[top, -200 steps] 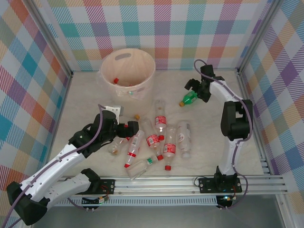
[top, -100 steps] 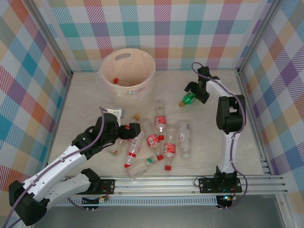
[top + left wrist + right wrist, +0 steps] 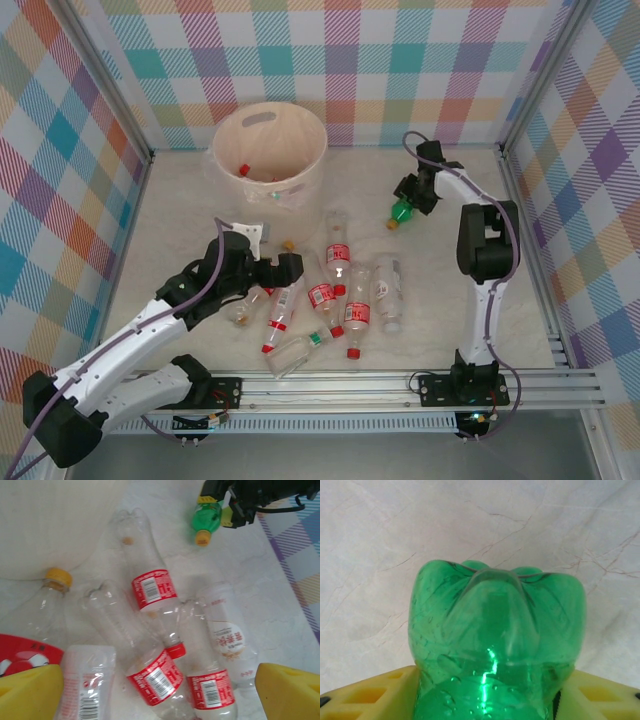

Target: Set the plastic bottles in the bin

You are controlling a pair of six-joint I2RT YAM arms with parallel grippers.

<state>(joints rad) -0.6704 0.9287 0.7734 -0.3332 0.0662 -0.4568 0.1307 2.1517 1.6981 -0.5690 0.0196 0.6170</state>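
At 1 o'clock on the table | green bottle, cap toward 7 o'clock, bottom toward 1 | right gripper squeezes it | left gripper wide open

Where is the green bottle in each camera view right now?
Top external: green bottle right of centre, in the right gripper.
Left wrist: top edge, right of middle, yellow cap pointing down.
Right wrist: centre, base toward camera.
Shared landmark: the right gripper clamping it.
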